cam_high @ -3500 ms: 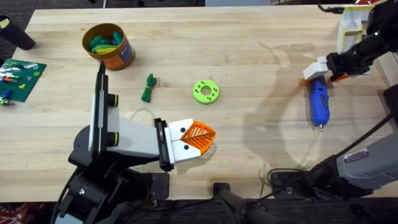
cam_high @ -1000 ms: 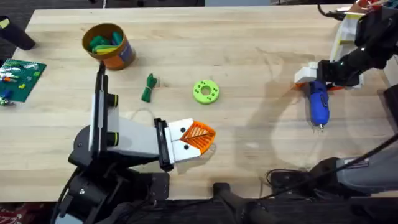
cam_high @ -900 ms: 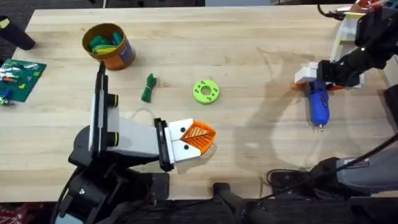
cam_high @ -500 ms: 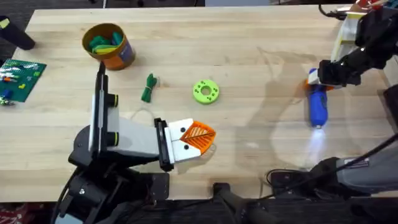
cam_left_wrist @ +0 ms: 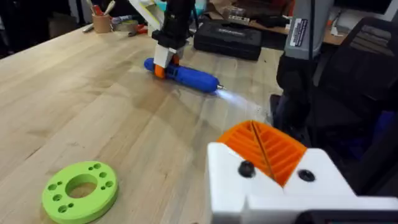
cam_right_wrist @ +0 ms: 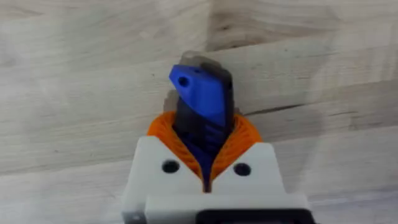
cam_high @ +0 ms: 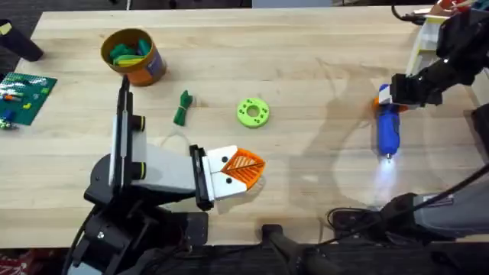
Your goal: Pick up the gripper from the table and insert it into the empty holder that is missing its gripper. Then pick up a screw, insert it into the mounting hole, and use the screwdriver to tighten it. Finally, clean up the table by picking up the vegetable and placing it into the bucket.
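The blue screwdriver lies on the right side of the wooden table, and its tip shines a light on the wood. The right gripper pinches its back end between orange pads, with the arm reaching in from the far right. The left gripper rests low near the front, pressed together and holding nothing. The vegetable lies near a green ring. The bucket stands far left.

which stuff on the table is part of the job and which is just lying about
Job things:
- screwdriver, held by the right gripper
- vegetable
- bucket

Lying about:
- lime-green ring
- green brick plate
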Controlling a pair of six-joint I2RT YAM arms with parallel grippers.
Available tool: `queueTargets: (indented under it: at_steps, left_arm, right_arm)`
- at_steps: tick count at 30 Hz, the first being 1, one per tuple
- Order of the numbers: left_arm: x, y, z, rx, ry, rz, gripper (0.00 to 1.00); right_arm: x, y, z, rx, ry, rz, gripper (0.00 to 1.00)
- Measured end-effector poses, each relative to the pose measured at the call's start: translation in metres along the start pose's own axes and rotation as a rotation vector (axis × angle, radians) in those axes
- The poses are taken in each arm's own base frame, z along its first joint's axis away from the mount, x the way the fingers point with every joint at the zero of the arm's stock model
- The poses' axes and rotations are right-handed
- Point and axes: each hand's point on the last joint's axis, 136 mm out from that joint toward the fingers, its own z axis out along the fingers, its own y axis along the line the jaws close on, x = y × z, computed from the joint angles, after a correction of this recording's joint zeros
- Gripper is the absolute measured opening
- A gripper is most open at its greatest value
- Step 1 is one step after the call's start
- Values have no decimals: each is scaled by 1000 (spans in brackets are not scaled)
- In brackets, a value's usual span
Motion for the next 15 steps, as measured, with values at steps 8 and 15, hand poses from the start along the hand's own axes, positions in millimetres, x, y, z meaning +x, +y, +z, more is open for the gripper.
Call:
queueTargets:
  at_steps: [8,15]
  left_arm:
    - [0,0,0,0,0,0,12]
    - [0,0,0,0,0,0,12]
  right_arm:
    - [-11,19,-36,-97,-126,-16,31]
    - [-25,42,-100,-204,-342,-76,31]
